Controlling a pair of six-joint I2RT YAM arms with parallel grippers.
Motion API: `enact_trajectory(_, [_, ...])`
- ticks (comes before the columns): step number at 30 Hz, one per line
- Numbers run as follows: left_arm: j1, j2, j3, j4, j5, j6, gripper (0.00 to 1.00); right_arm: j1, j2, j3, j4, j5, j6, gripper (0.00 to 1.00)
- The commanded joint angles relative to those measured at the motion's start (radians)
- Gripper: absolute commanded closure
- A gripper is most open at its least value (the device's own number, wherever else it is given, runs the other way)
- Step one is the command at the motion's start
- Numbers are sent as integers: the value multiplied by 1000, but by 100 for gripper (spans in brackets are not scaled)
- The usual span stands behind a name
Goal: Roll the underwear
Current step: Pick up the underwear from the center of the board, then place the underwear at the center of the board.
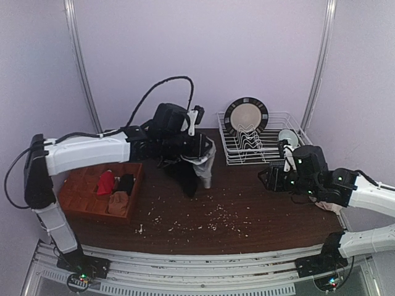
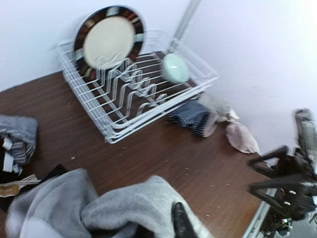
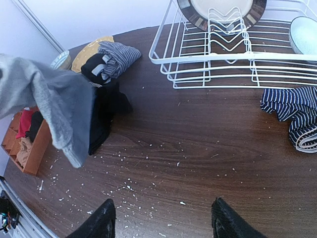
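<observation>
Now the left gripper (image 1: 200,150), seemingly pinching the grey underwear (image 3: 54,104), should lay it flat; the right gripper (image 3: 161,218) hangs open.

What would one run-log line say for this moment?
left gripper: shut on grey underwear, hanging | right gripper: open, empty

**Two-arm assembly.** The left arm (image 1: 86,154) and the right arm (image 1: 373,197) are showing white tubular links alternating with black joint housings. A black cable (image 1: 151,92) is arching over the left wrist. Green indicator lights are glowing at the right base — smaller coloured lights are showing at the left base (image 1: 83,268). The right fingers (image 3: 101,223) are presenting as matte black, tapered blades.
</observation>
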Motion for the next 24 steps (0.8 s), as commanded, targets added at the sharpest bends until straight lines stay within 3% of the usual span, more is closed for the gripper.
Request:
enact_trajectory(1, [-164, 24, -56, -118, -37, 77, 70, -6, -19, -6, -20, -7, -26, 36])
enact_trajectory(3, [-222, 31, -92, -162, -111, 69, 46, -6, -8, 1, -41, -21, -25, 36])
enact_trajectory(6, [-249, -56, -256, -128, -191, 13, 27, -5, 11, 4, -60, -59, -20, 36])
enact_trajectory(8, [-249, -146, -377, -68, -264, -41, 6, -5, 23, -9, -51, -94, -18, 35])
enact_trajectory(9, [-249, -190, -429, -41, -308, -70, 3, -5, 31, -16, -45, -113, -16, 36])
enact_trajectory(13, [-249, -268, -506, -103, -393, -148, 2, 6, 93, -28, -10, -244, -13, 37])
enact_trajectory(18, [-230, -177, -516, -172, -376, -208, 4, 106, 240, -15, 63, -298, -1, 40])
enact_trajectory(21, [-167, -75, -493, -140, -293, -201, 13, 193, 311, 18, 75, -233, -3, 42])
enact_trajectory(24, [-57, 23, -471, -57, -171, -185, 30, 257, 322, 24, 86, -201, -33, 43])
